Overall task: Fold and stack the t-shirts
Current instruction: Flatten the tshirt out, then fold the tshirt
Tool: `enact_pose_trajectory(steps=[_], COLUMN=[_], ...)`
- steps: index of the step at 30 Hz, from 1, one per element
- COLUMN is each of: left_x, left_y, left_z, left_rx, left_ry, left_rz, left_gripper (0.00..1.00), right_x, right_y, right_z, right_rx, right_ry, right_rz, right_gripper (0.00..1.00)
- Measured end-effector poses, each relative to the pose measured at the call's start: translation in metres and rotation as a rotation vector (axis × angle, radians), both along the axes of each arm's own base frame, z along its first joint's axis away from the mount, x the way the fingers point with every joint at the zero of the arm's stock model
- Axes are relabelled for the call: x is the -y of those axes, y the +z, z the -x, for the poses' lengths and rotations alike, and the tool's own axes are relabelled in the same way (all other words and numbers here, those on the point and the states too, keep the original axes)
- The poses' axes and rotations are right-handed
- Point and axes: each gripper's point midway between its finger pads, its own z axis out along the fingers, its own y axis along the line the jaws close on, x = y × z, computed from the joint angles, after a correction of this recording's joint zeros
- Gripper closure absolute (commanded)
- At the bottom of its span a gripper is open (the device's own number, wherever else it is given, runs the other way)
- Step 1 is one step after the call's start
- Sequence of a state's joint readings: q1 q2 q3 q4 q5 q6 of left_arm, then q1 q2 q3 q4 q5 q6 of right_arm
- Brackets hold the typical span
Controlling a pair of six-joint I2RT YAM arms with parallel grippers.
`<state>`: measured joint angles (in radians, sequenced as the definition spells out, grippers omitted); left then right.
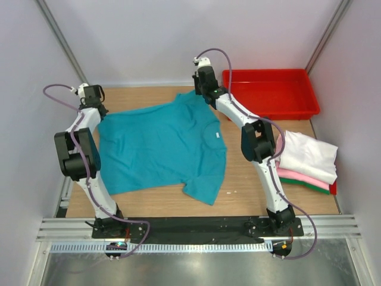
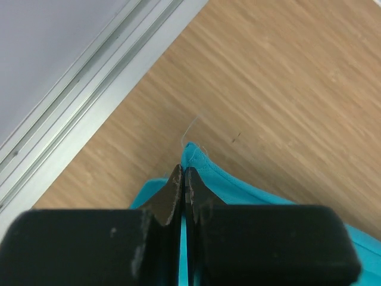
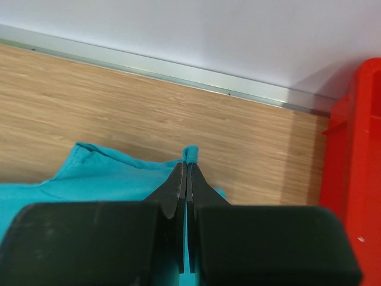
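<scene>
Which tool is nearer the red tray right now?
Right. The right tool pinches the teal t-shirt at an edge beside the red tray, not touching it. The left tool pinches the opposite edge, with the spread shirt between it and the tray.

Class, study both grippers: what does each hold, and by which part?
Both are shut on the teal t-shirt: the left gripper pinches its far-left hem corner, the right gripper its far edge by the sleeve.
</scene>
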<state>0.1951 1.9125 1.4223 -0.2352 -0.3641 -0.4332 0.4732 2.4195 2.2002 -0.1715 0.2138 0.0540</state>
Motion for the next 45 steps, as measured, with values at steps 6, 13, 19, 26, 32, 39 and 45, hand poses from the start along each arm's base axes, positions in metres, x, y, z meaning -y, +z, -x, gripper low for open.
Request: enact_pose_trajectory(steps=[6, 13, 19, 26, 32, 39, 45], left_x=[-0.01, -0.017, -0.011, -0.006, 0.002, 0.004, 0.003], left_y=[0.0, 0.002, -0.009, -0.015, -0.029, -0.024, -0.008], left_z=[-0.031, -0.043, -0.042, -0.04, -0.029, -0.016, -0.012], left_rx=[0.052, 0.107, 0.097, 0.088, 0.045, 0.023, 0.042], left_ry=[-0.038, -0.105, -0.188, -0.223, -0.285, -0.335, -0.365], left_rz=[0.001, 0.019, 0.035, 0.038, 0.038, -0.004, -0.048], left_gripper=[1.0, 1.0, 1.0, 1.0, 1.0, 1.0, 1.0], right_x=[0.003, 0.008, -0.003, -0.014, -0.009, 0.004, 0.008], right_y=[-0.04, -0.024, 0.0, 0.01, -0.021, -0.033, 0.014], right_z=[-0.025, -0.043, -0.05, -0.051, -0.038, -0.015, 0.002], right_rx=[0.005, 0.101, 0.191, 0.224, 0.165, 0.104, 0.151], right_ry=[-0.038, -0.053, -0.009, 0.044, 0.069, 0.088, 0.115], right_rz=[0.006, -0.035, -0.095, -0.125, -0.057, 0.009, -0.013], right_gripper=[0.99, 0.99, 0.99, 0.99, 0.99, 0.99, 0.99])
